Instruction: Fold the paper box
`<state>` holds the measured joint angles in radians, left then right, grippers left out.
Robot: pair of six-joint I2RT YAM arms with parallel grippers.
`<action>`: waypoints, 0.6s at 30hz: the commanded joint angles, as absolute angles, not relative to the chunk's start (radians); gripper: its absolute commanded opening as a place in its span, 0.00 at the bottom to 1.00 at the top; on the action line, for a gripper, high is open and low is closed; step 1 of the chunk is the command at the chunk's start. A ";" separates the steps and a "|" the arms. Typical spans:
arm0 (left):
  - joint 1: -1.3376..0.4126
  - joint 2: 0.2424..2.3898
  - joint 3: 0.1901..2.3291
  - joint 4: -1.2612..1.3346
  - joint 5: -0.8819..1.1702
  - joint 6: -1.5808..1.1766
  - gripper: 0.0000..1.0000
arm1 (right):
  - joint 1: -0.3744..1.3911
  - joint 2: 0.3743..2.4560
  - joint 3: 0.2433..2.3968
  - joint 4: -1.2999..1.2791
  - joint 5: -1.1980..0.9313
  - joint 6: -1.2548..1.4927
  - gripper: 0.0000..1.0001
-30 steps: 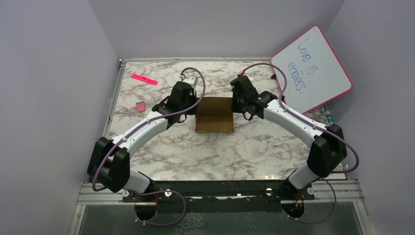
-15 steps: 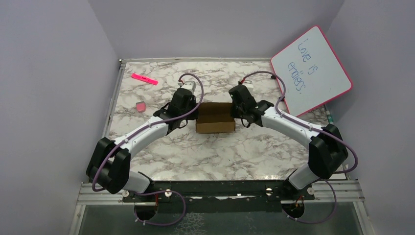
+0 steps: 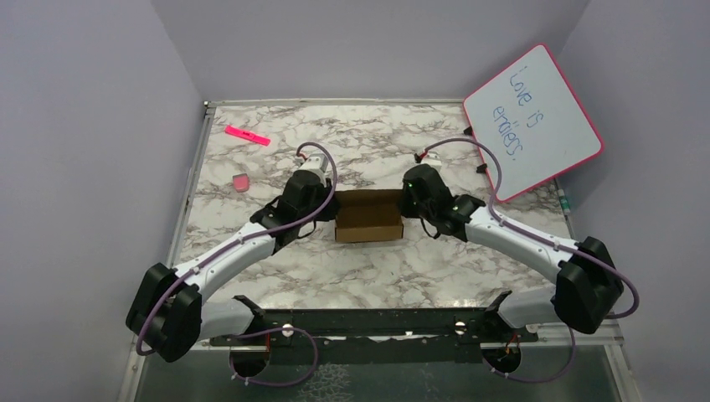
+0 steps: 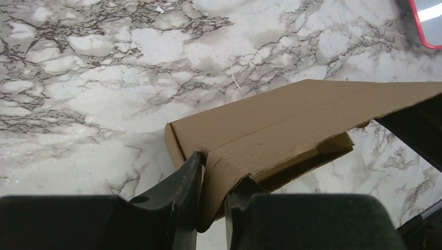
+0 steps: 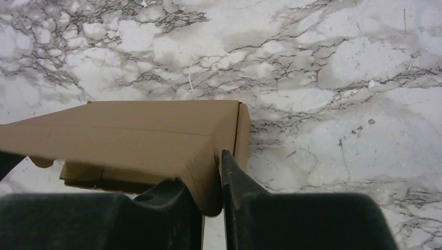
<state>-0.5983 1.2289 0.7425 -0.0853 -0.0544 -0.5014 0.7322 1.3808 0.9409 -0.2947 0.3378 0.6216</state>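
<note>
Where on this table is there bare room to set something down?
Free: the strip between box and arm bases, and the far middle between marker and whiteboard. Crowded: the centre, where left gripper and right gripper flank the box.

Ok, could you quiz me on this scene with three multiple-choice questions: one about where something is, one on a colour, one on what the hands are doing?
1. Where is the whiteboard?
A) by the far right corner of the table
B) by the near left corner
C) flat in the middle

2. What colour is the paper box?
A) white
B) brown
C) pink

3. What is between the fingers of the left hand and the right hand?
A) nothing
B) a cup
C) a flap of the box

Answers: 1 A, it leans at the far right edge. 2 B, it is plain brown cardboard. 3 C, each wrist view shows a cardboard flap between the fingers.
</note>
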 commanded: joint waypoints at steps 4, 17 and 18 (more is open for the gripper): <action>-0.628 1.088 0.615 -0.037 -0.075 -0.585 0.26 | 0.743 1.228 0.788 -0.180 0.301 0.627 0.25; -0.658 0.835 0.413 0.015 -0.061 -0.660 0.50 | 0.750 0.981 0.598 -0.063 0.105 0.593 0.39; -0.658 0.800 0.408 0.004 -0.057 -0.660 0.53 | 0.750 0.956 0.601 -0.080 0.092 0.584 0.41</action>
